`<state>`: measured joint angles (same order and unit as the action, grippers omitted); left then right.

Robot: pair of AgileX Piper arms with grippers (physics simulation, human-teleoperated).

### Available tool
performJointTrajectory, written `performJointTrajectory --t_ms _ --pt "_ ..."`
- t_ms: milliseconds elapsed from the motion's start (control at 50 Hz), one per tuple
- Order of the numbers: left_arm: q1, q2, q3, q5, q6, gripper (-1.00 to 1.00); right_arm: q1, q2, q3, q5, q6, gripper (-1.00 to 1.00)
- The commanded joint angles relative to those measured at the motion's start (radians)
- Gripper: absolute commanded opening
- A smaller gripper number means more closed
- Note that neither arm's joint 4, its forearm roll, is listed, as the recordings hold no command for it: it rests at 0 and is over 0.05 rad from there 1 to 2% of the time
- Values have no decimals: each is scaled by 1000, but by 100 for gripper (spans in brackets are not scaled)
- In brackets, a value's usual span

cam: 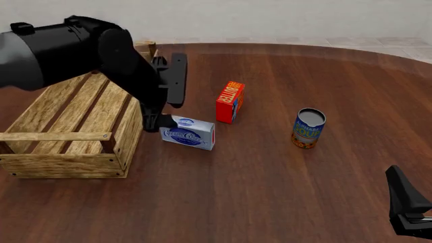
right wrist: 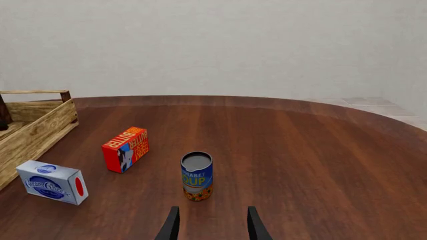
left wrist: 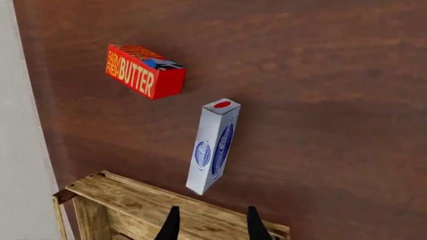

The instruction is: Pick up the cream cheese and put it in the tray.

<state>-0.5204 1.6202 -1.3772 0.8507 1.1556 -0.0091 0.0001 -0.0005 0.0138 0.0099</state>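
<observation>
Four things share the dark wooden tabletop [cam: 270,192], and I take them from its left edge across. Nearest that edge sits the large open tray of light wooden slats with darker corner posts [cam: 64,126], nothing visible in it. Above its right wall hangs the left arm's black gripper [left wrist: 212,226]; in its wrist view the jaws stand spread with nothing between them, pointed down past the tray's rim toward the boxes.

Just beside that right wall, a sliver of tabletop between, lies the cream cheese [cam: 189,133]: a small flat rectangular pale grey-blue box with a dark blue oval logo and a red mark on its end. It rests on a long narrow side, broad logo face toward the arms' edge of the tabletop.

It looks like light, stiff cardboard with smooth printed faces, so probably a little slippery and easy to dent. My judgement: close across the thin dimension, jaws on the two broad faces near mid-length, with moderate force.

Further toward the middle lies the red-orange butter box [cam: 229,102], near the cream cheese but apart. Rightward is a blue-labelled soup can [cam: 308,128], well apart. At the near right corner the right gripper [right wrist: 212,225] waits, jaws spread and unloaded.
</observation>
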Motion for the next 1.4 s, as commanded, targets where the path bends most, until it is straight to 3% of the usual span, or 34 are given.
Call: performJointTrajectory --t_ms 20,380,720,940,1040,1260,1400 --pt "29 28 3 -54 37 100 -1 0 0 -1 1 100" --pt "58 101 3 -172 86 100 -3 0 0 2 3 100" --pt "48 147 -15 -187 89 100 -4 0 0 1 5 100" --pt "57 156 27 -218 110 100 -1 0 0 0 1 100" --pt "38 166 11 -207 76 100 -1 0 0 -1 1 100" --pt "50 179 -27 -207 77 100 1 0 0 -1 2 100" --pt "55 204 -6 -239 102 100 -1 0 0 0 3 100"
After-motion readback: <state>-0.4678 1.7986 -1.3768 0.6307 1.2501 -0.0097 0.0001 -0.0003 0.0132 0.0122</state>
